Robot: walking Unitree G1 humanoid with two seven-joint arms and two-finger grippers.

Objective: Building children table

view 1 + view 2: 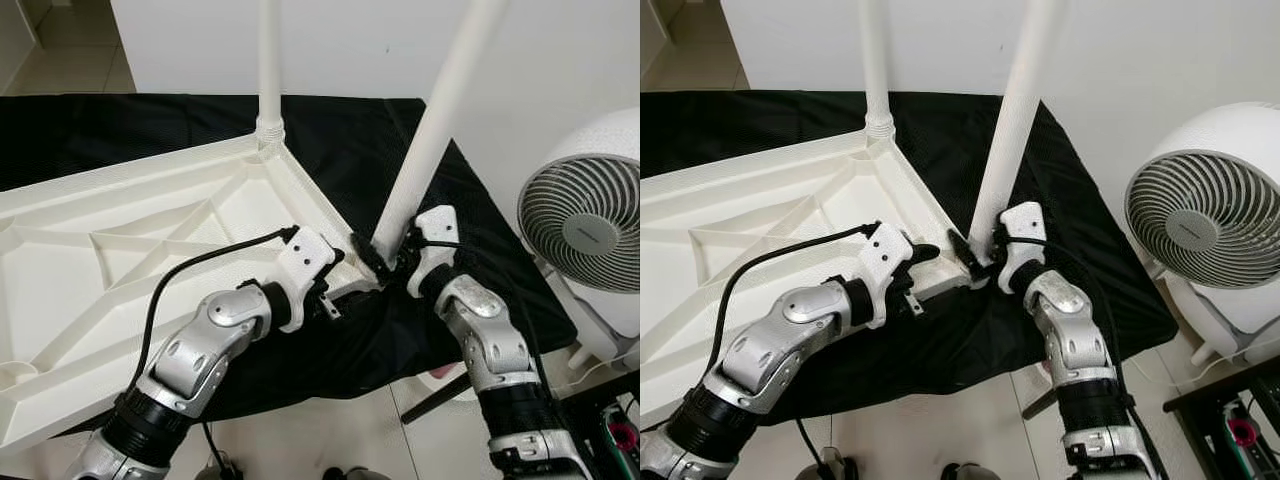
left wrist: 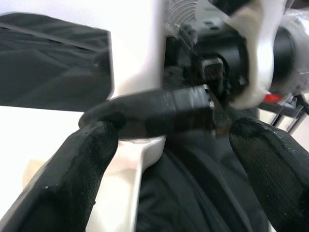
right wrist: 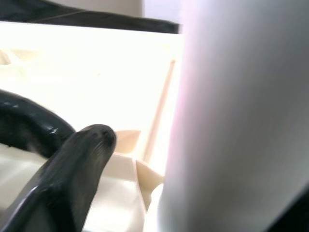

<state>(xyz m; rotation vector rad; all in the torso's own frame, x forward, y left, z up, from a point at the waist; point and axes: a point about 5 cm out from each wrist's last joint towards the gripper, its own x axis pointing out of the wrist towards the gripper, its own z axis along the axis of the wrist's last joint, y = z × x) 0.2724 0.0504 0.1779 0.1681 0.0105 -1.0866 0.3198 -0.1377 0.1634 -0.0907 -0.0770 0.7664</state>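
Note:
A white plastic tabletop (image 1: 120, 270) lies upside down on a black cloth. One white leg (image 1: 270, 60) stands upright in its far corner. A second white leg (image 1: 440, 120) leans to the right, its base at the near right corner socket. My right gripper (image 1: 383, 262) is shut on that base; in the right wrist view the leg (image 3: 241, 121) looms beside one black finger (image 3: 72, 179). My left gripper (image 1: 345, 268) sits at the same corner from the left, open, its fingers (image 2: 72, 179) spread either side of the tabletop's rim.
A white round fan (image 1: 590, 225) stands on the floor close to my right arm. The black cloth (image 1: 400, 140) covers the work surface, whose right edge falls off just past the corner. A white wall rises behind. Pale tiled floor lies below the near edge.

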